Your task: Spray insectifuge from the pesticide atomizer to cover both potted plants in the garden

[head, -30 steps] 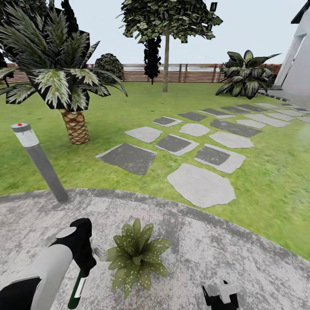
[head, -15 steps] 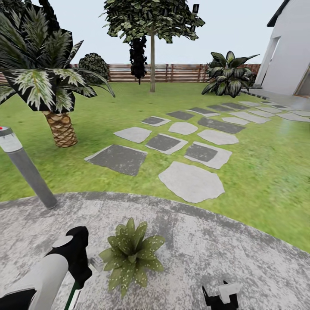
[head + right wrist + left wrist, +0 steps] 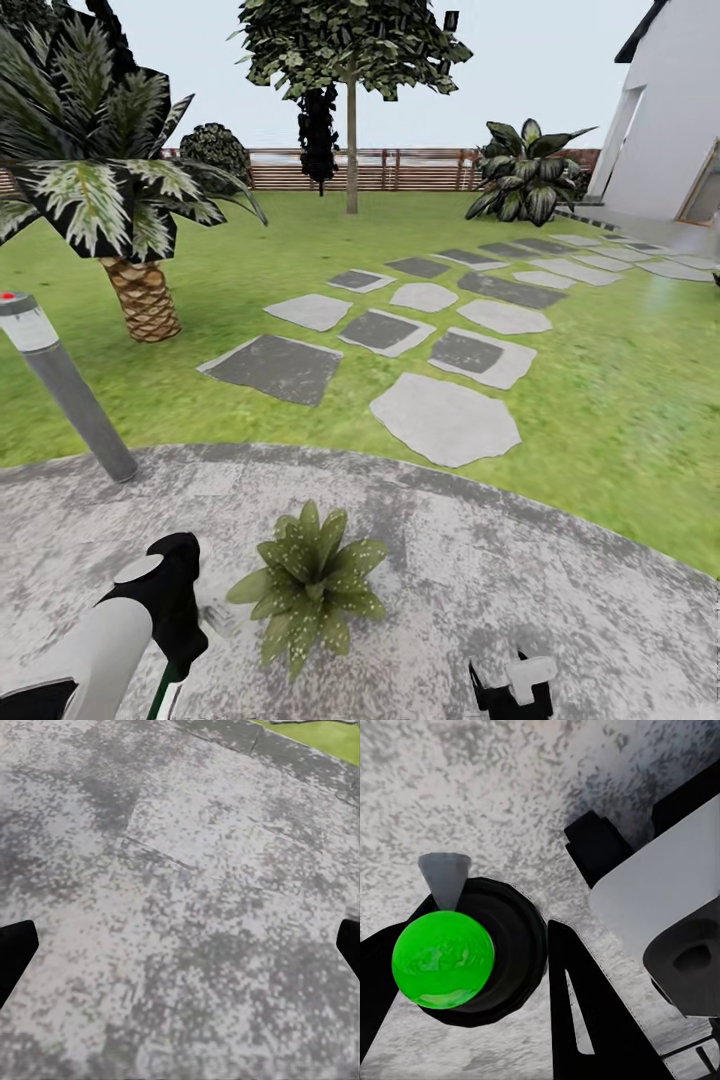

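Grey stone patio (image 3: 520, 590) underfoot: from my head, my left claw (image 3: 180, 640) grips the pesticide atomizer (image 3: 160, 690), stem hanging down, just left of the potted plant (image 3: 308, 580); my right claw (image 3: 515, 685) is farther off. Left wrist: green atomizer (image 3: 444, 958) clamped. Right wrist: fingertips (image 3: 15, 952) spread wide, empty.

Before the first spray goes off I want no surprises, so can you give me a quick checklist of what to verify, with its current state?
1. Green-and-white slender pesticide atomizer in the left end effector: ok, its stem hangs below the wrist.
2. Grey cone nozzle over the stone: ok.
3. Nozzle aimed at the speckled green potted plant: cannot tell.
4. Plant close beside the left end effector on the round grey stone patio: ok.
5. Right end effector free: ok, fingers apart.
6. Second potted plant located: cannot tell.
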